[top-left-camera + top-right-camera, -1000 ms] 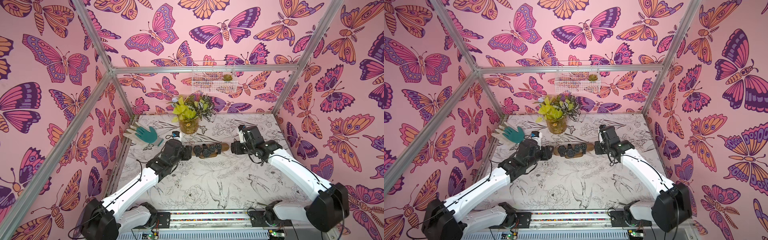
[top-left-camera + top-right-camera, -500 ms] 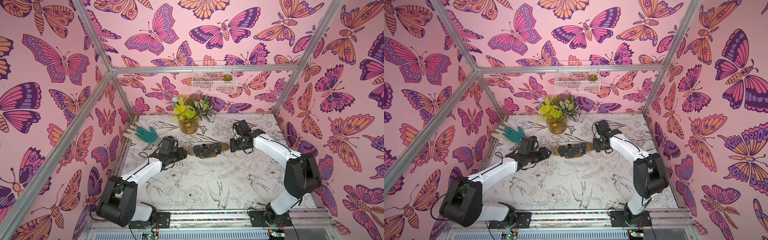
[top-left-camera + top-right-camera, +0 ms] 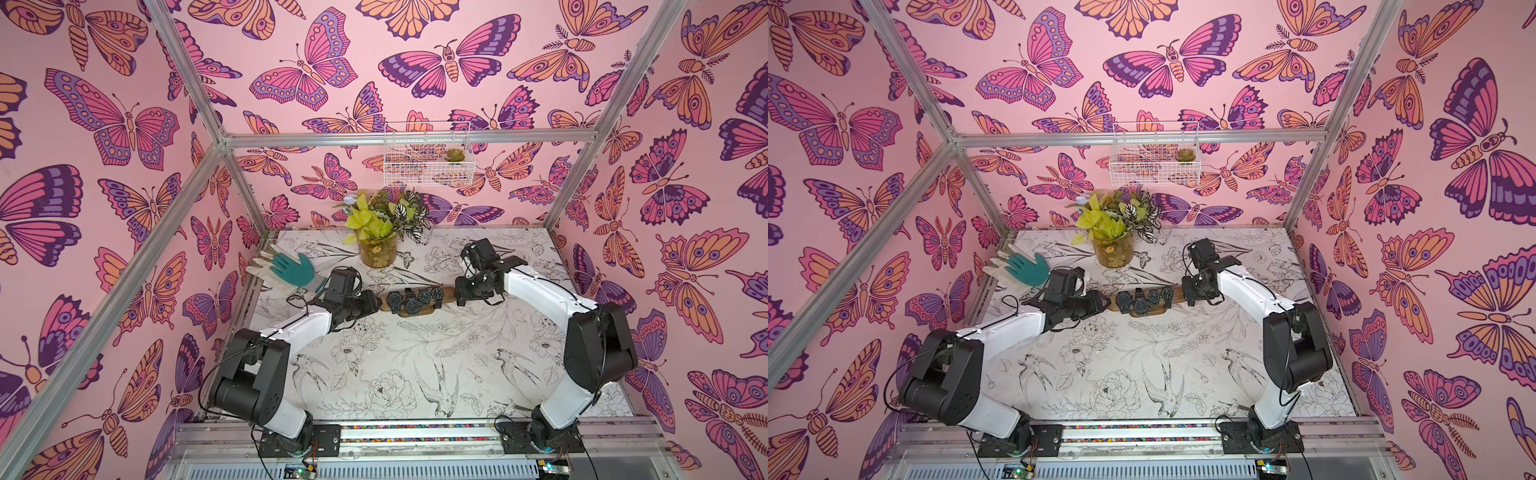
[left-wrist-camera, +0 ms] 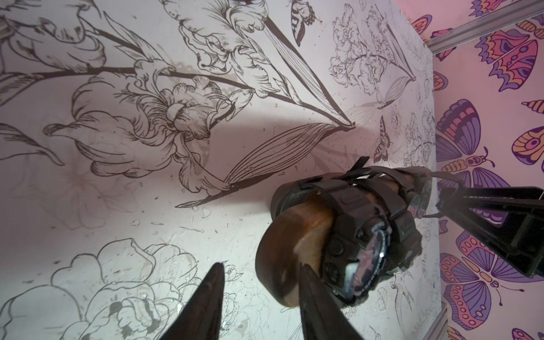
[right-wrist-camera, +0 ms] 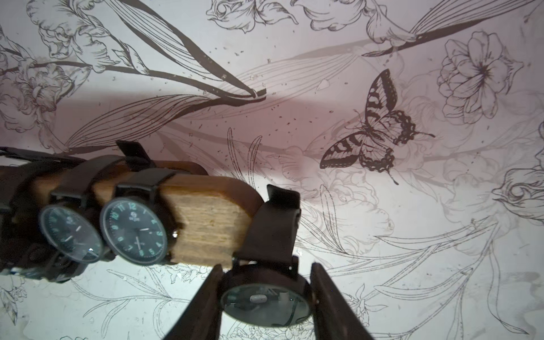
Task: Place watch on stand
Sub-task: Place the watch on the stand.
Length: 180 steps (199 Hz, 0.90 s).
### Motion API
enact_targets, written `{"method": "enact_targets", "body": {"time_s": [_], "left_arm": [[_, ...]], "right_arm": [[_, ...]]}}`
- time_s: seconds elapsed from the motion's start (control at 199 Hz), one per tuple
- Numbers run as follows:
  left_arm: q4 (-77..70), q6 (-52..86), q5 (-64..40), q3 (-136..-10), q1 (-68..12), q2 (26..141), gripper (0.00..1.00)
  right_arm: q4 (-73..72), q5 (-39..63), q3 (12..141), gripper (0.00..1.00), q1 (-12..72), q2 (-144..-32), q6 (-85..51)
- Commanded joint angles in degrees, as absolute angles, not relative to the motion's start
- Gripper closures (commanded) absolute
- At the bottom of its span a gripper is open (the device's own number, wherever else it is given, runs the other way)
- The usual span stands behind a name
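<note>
At the right end of the stand (image 5: pixel 206 217), the right gripper (image 5: pixel 267 266) pinches the watch (image 5: pixel 265 297) by its case, with the strap loop at the stand's tip and apparently not yet slid on. Four other watches (image 3: pixel 411 298) already sit on the stand. The left gripper (image 4: pixel 261 265) stands spread and empty at the opposite end.

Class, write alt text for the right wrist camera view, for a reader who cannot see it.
The right hand grips a black round watch by its case, beside the bare end of the wooden stand. Two more dark-dialled watches are strapped round it, on a table printed with flowers and a butterfly.
</note>
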<state>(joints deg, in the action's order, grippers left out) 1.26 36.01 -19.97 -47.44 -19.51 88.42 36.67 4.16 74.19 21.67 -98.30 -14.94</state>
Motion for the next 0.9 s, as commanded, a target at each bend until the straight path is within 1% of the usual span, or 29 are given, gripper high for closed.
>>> {"method": "enact_targets", "body": {"time_s": [0.0,0.186,0.457,0.899], "left_arm": [[0.2,34.9,-21.8,-48.7,-19.2,89.4,0.59],[0.1,35.1,-21.6,-48.6,-19.3,89.5,0.61],[0.2,35.0,-22.0,-48.8,-19.4,90.1,0.64],[0.2,34.9,-21.7,-49.1,-20.1,90.2,0.65]], "right_arm": [[36.6,6.7,75.4,0.76,21.6,-99.1,-14.4],[37.3,4.0,76.4,0.75,21.5,-100.6,-14.3],[37.8,5.2,77.3,0.74,22.5,-100.4,-13.5],[38.5,3.3,79.3,0.72,25.4,-102.5,-13.4]]}}
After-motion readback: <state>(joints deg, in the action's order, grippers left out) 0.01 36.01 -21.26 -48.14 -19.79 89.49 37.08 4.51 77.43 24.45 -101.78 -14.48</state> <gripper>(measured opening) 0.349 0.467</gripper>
